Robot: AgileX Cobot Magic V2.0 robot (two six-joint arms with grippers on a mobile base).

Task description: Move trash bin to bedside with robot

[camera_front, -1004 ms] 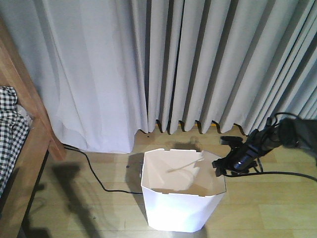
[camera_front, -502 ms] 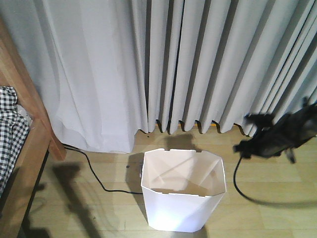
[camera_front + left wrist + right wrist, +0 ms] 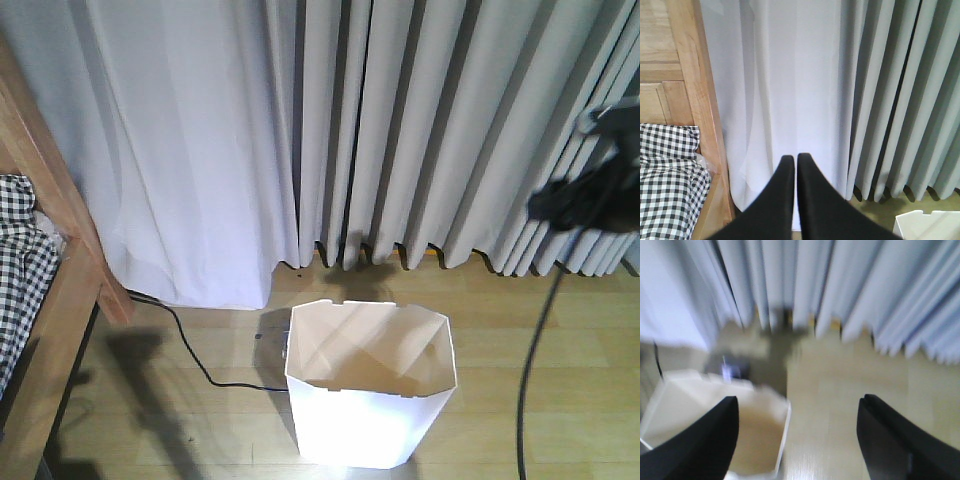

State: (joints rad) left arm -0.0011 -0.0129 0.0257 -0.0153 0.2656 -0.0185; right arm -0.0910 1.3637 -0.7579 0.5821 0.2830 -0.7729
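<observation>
The white trash bin [image 3: 370,415] stands upright on the wooden floor in front of the curtains, its cream inside empty. The bed's wooden frame [image 3: 62,235] and checked bedding [image 3: 18,265] are at the far left, a good gap from the bin. My right arm [image 3: 588,196] is a dark blur high at the right, clear of the bin. My right gripper [image 3: 798,399] is open and empty, above the floor just right of the bin [image 3: 705,425]. My left gripper [image 3: 792,159] is shut and empty, facing the curtain beside the bed frame [image 3: 695,95]; a bin corner [image 3: 927,225] shows at the lower right.
Grey curtains [image 3: 400,130] hang to the floor behind the bin. A black cable [image 3: 190,355] runs along the floor from the bed to behind the bin. My right arm's cable [image 3: 530,370] hangs down right of the bin.
My right arm has left the bin's right rim and swung up and to the right, its cable trailing. The bin and the bed have not moved.
</observation>
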